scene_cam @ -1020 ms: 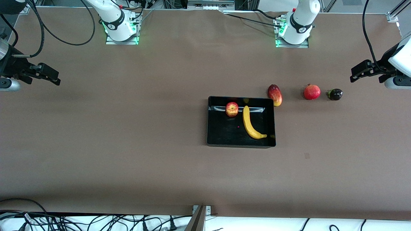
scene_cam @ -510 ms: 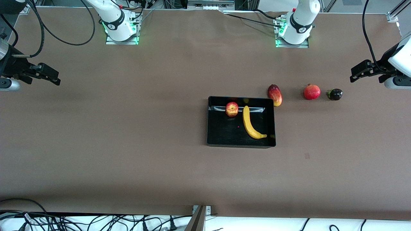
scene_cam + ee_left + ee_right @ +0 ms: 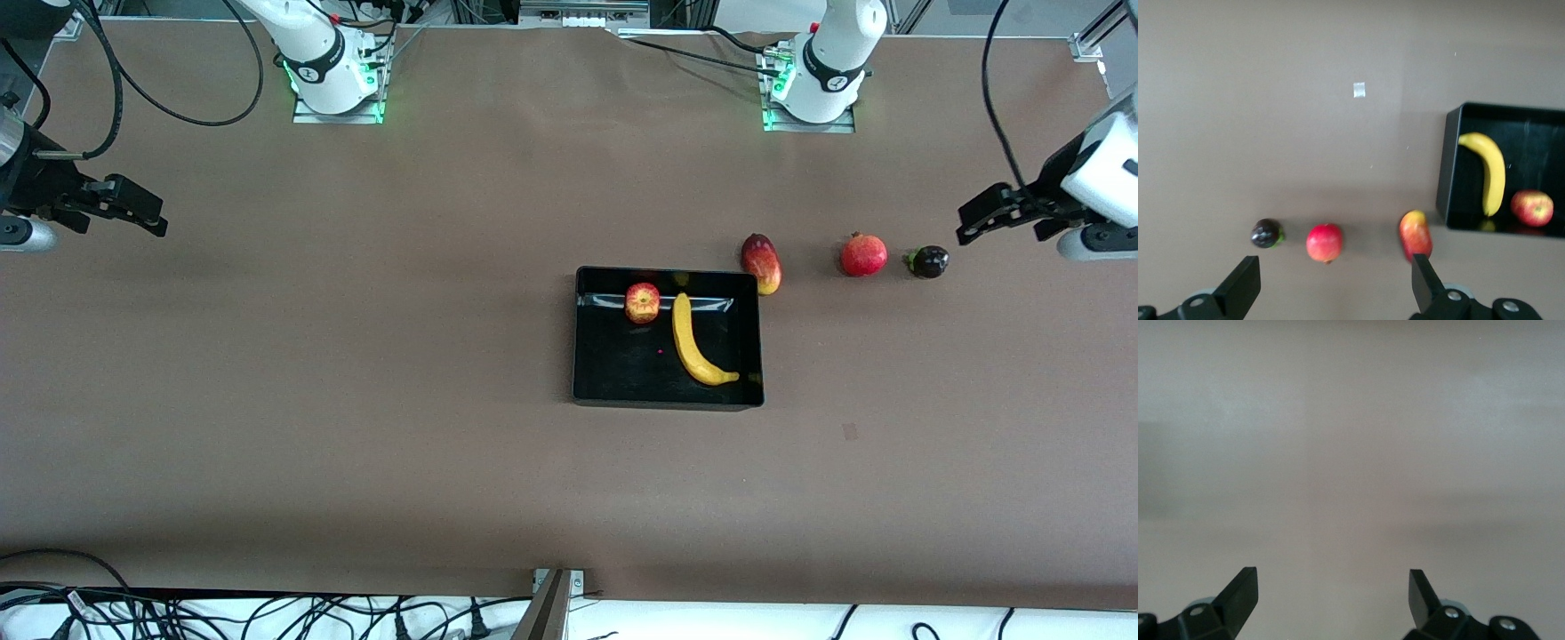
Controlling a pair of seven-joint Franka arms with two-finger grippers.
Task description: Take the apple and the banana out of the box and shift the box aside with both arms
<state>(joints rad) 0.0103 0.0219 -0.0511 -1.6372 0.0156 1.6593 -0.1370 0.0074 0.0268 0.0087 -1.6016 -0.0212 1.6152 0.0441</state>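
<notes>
The black box (image 3: 622, 378) lies on the brown table near its middle. Inside it, against the wall nearest the arm bases, is the red-and-yellow apple (image 3: 642, 302), and the yellow banana (image 3: 692, 342) lies beside it. In the left wrist view the box (image 3: 1450, 175), banana (image 3: 1491, 173) and apple (image 3: 1533, 207) also show. My left gripper (image 3: 971, 224) (image 3: 1335, 283) is open and empty, over bare table at the left arm's end, close to a dark fruit. My right gripper (image 3: 151, 218) (image 3: 1331, 590) waits open and empty over bare table at the right arm's end.
A red-yellow mango (image 3: 762, 263) lies against the box's corner. A red pomegranate (image 3: 863, 255) and a small dark purple fruit (image 3: 927, 261) follow in a row toward the left arm's end. A pale mark (image 3: 851, 432) is on the table. Cables (image 3: 267, 613) run along the front edge.
My left gripper has shifted a little toward the dark purple fruit. The right arm, the box and all the fruits are where they were.
</notes>
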